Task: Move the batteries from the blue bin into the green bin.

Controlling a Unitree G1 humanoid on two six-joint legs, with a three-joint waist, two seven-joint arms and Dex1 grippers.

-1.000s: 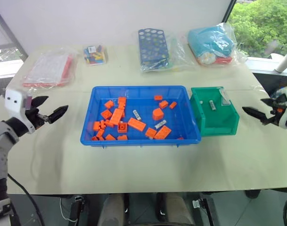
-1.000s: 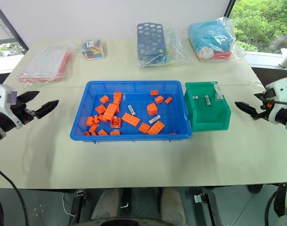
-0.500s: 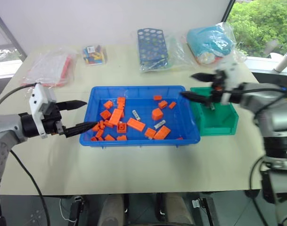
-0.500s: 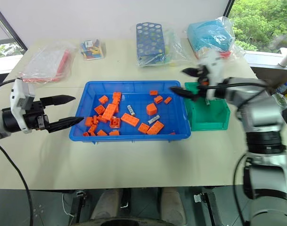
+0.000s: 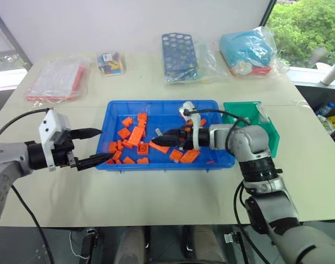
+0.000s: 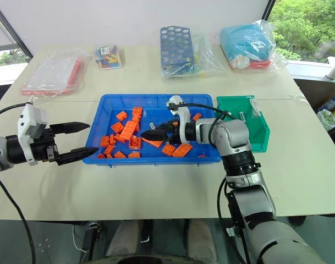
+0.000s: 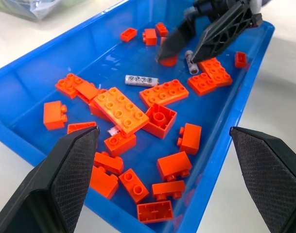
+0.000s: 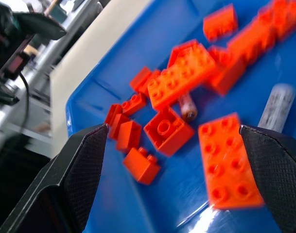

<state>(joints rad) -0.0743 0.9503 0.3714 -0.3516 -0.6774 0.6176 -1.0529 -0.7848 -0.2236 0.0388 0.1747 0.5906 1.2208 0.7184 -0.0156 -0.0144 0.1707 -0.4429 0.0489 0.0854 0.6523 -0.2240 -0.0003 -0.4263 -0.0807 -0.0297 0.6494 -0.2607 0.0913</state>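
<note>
Left gripper [image 5: 94,146], fingers spread and empty, hovers level at the blue bin [image 5: 113,113]'s near-left corner. Right gripper [image 5: 161,134] — also spread, empty — reaches leftward inside, low over the orange blocks [image 7: 121,108]. Three batteries [image 7: 141,80] show among them; farther right, the green bin [image 5: 270,132] touches the blue one.

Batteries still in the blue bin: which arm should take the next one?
Right. The right gripper is open over the blue bin, close to a battery. The left gripper, also open, sits at the bin's far edge from the green bin.
</note>
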